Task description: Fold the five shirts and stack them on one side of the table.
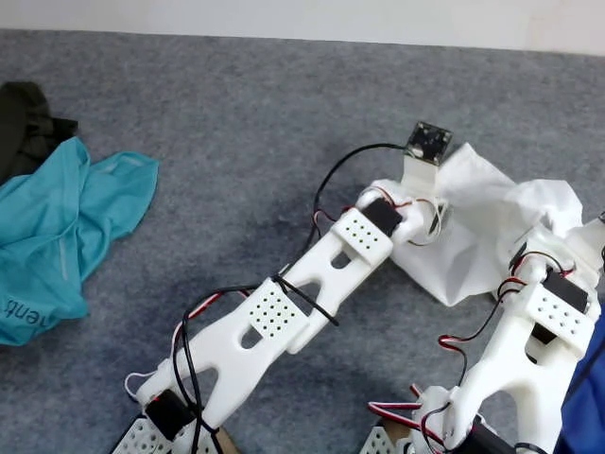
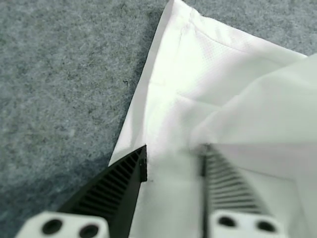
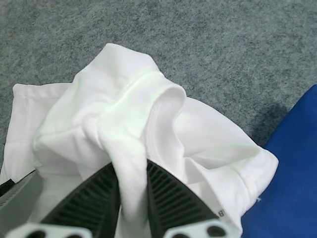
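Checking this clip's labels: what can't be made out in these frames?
- dark garment: high view, cut off by the left edge.
- blue cloth: high view, cut off by the right edge and by the right arm.
- white shirt: high view, bunched and partly under both arms; outline unclear.

1. The white shirt (image 1: 492, 218) lies crumpled on the right in the high view, with a bunched fold pinched in the right gripper (image 3: 131, 166).
2. The teal shirt (image 1: 66, 236) is spread out and rumpled at the left edge, well apart from the white shirt.
3. The dark shirt (image 1: 24, 123) is bunched against the teal shirt's far side.
4. The blue shirt (image 1: 586, 397) lies at the right edge, just beside the white shirt.
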Motion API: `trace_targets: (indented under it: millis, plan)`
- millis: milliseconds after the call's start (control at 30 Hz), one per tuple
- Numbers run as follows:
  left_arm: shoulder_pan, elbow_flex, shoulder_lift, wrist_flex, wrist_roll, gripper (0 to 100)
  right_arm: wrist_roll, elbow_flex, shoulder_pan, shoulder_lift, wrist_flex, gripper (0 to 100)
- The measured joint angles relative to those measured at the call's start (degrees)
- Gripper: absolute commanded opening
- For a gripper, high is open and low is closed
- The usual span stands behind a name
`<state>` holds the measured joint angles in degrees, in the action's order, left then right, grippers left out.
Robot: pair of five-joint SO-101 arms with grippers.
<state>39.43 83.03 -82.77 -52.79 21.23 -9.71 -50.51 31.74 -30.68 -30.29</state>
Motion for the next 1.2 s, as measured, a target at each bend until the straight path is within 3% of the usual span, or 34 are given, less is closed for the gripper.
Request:
trace_targets:
  millis: [267, 467, 800, 900, 1100, 1200]
  plan:
    - [0.00, 0.00, 0.00, 0.00, 0.00, 1, 0.00, 0.00, 0.00, 0.00, 0.00, 0.5]
    - [-3.69, 0.79, 0.00, -0.18, 0.09, 1, 0.00, 0.00, 0.00, 0.00, 0.00, 0.5]
    - [-6.07, 8.70, 0.00, -5.80, 0.09, 2, 0.00, 0.00, 0.00, 0.00, 0.00, 0.5]
    - [-6.24, 8.62, 0.00, -8.26, 0.09, 10, 0.00, 0.00, 0.00, 0.00, 0.00, 0.5]
    - [-4.92, 7.91, -2.20, -12.75, -0.18, 37, 0.00, 0.00, 0.00, 0.00, 0.00, 0.5]
    - [-4.92, 7.91, -2.29, -13.27, -0.18, 38, 0.00, 0.00, 0.00, 0.00, 0.00, 0.5]
